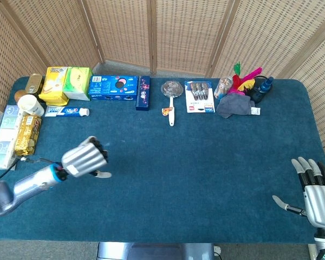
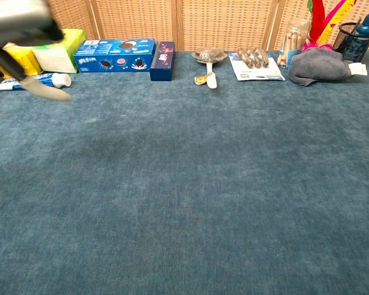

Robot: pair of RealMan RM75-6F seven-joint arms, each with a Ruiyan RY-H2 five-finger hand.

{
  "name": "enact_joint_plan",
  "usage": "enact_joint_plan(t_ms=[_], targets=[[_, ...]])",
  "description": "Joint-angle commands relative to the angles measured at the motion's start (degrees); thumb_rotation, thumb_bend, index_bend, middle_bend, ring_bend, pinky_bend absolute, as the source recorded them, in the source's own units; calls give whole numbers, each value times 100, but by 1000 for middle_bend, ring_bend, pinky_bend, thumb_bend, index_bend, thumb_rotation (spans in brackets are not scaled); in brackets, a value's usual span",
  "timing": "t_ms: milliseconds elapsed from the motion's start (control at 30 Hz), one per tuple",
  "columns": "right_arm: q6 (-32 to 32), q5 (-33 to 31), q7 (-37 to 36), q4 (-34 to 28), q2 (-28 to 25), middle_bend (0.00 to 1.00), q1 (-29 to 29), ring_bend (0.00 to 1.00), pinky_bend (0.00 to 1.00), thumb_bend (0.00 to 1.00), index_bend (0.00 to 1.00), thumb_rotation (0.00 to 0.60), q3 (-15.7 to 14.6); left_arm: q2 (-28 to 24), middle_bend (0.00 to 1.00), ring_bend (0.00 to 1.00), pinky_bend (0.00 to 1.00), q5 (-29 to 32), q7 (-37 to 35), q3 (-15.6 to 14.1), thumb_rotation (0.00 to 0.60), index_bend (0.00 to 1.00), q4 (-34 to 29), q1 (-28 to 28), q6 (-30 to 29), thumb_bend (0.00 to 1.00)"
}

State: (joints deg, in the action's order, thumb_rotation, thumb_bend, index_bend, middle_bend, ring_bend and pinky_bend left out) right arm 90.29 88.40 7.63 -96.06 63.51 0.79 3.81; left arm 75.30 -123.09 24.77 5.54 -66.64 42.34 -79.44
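A table [image 1: 206, 162] covered in dark blue carpet-like cloth stands in front of folding wicker screens [image 1: 173, 32]. Along its far edge sit a yellow and green tissue pack [image 1: 65, 84], a blue cookie box [image 1: 112, 87] printed with dark sandwich cookies, a small dark blue box [image 1: 143, 92], a wire strainer [image 1: 171, 93] with a white handle, a carded set of clips [image 1: 199, 96], a grey cloth [image 1: 234, 105] and bright feathers [image 1: 245, 77]; the writing on the packs is too small to read. The toothpaste tube [image 1: 66, 111], white and blue with white lettering, lies flat below the tissue pack. The left hand [image 1: 86, 157] hovers over the cloth near it, fingers curled in, thumb out, holding nothing. The right hand [image 1: 314, 192] rests at the near right corner, fingers spread and empty.
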Motion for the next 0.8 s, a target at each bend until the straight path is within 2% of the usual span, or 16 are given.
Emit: enact_joint_plan(t_ms=[33, 133, 300, 633, 800], targets=[[-8, -8, -7, 4, -1, 0, 3, 0, 0, 0, 0, 300, 3, 53, 1000, 1000, 1000, -337, 301, -39, 96, 1000, -77, 508, 392, 0], [-41, -39, -15, 10, -4, 0, 12, 0, 0, 0, 0, 301, 7, 85, 1000, 1000, 1000, -668, 694, -52, 112, 1000, -63, 895, 678, 0], [-53, -66, -61, 6, -23, 0, 16, 0, 0, 0, 0, 294, 20, 213, 1000, 1000, 1000, -813, 1014, -21, 140, 1000, -174, 1234, 876, 0], [-142, -137, -195, 7, -79, 0, 40, 0, 0, 0, 0, 297, 29, 516, 1000, 1000, 1000, -630, 1522, 158, 200, 1000, -188, 1401, 750, 0], [-116, -113, -193, -11, -83, 0, 32, 0, 0, 0, 0, 296, 23, 505, 1000, 1000, 1000, -508, 1718, 189, 194, 1000, -365, 1463, 870, 0]])
